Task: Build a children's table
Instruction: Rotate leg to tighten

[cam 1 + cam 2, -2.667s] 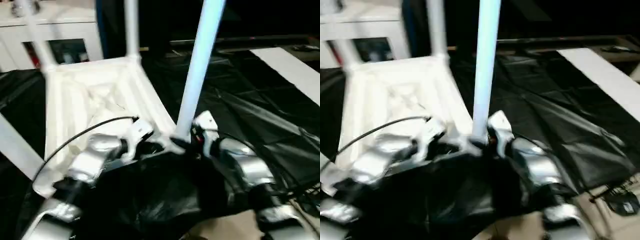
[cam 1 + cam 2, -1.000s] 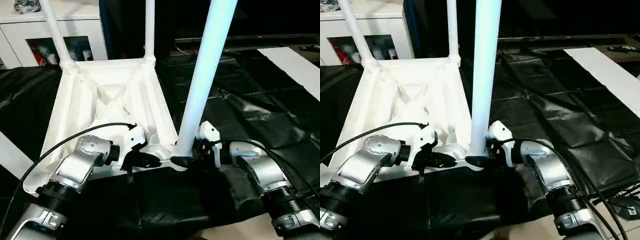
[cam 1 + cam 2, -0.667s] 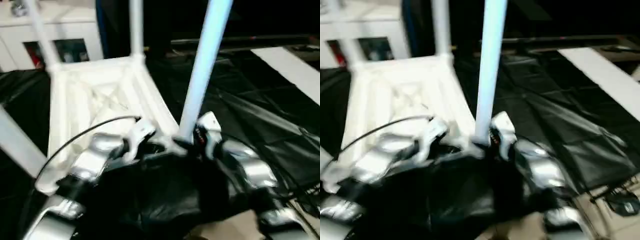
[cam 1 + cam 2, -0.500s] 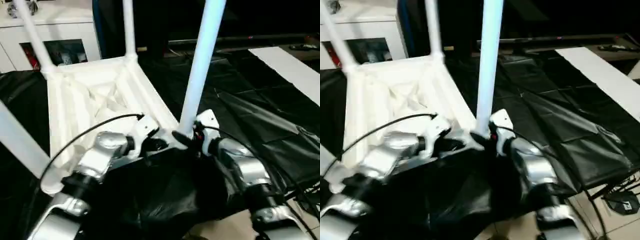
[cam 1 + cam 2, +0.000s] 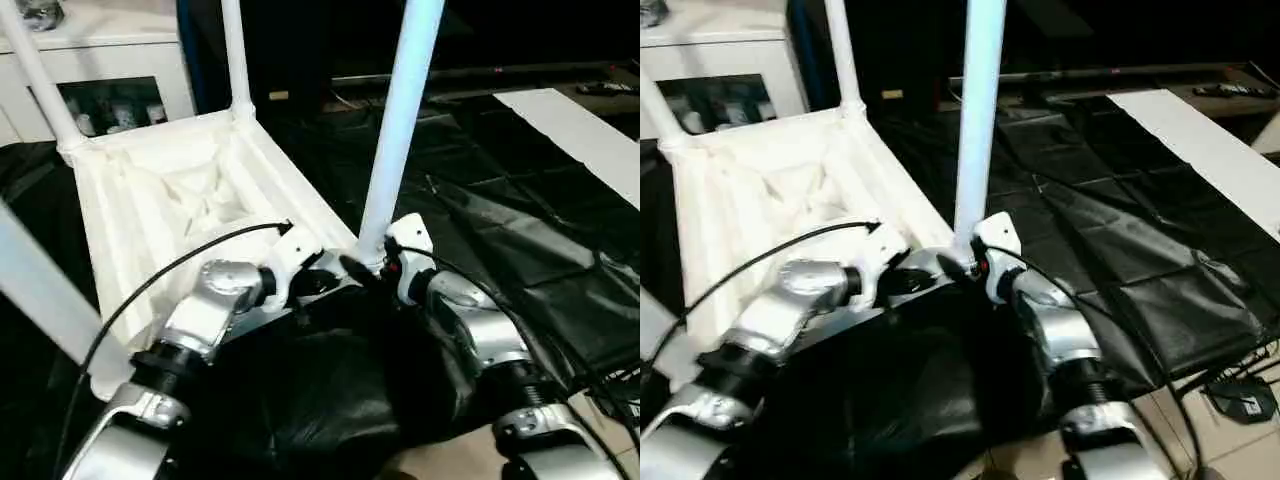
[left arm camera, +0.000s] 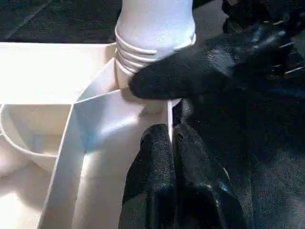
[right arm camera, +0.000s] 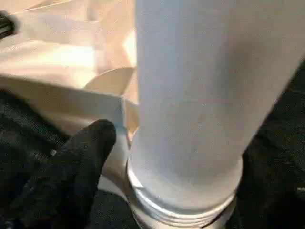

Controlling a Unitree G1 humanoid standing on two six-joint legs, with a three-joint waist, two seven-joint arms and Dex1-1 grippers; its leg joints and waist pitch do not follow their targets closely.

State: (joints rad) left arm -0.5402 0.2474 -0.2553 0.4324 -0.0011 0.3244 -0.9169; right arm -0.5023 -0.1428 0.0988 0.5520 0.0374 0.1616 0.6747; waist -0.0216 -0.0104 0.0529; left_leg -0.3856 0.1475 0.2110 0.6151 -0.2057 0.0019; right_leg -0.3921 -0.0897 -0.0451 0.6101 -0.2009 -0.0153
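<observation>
The tabletop [image 5: 170, 200] lies upside down on a black-covered surface, ribbed underside up, with white tube legs standing from its corner sockets; behind it stands a white cabinet [image 5: 100, 80]. The nearest leg [image 5: 400, 120] rises from the tabletop's near right corner, its threaded base just above the socket in the left wrist view, so it looks not quite seated. Judging by the thin moulded plastic, the table should be light and fairly stiff, but smooth and apt to slip, and the long leg gives much leverage on its socket; the safest holds are low on the leg, close to the tabletop, and on the tabletop's rim wall. The left gripper [image 6: 172, 143] reaches in from the tabletop's near edge, forearm low and nearly level, its fingers [image 6: 152, 157] closed tight on the rim wall beside that corner. The right gripper [image 5: 365, 272] comes in from the other side of the corner, wrist bent inward; one black finger [image 7: 76, 157] lies against the socket at the leg's base, but I cannot tell how far open its fingers are.
</observation>
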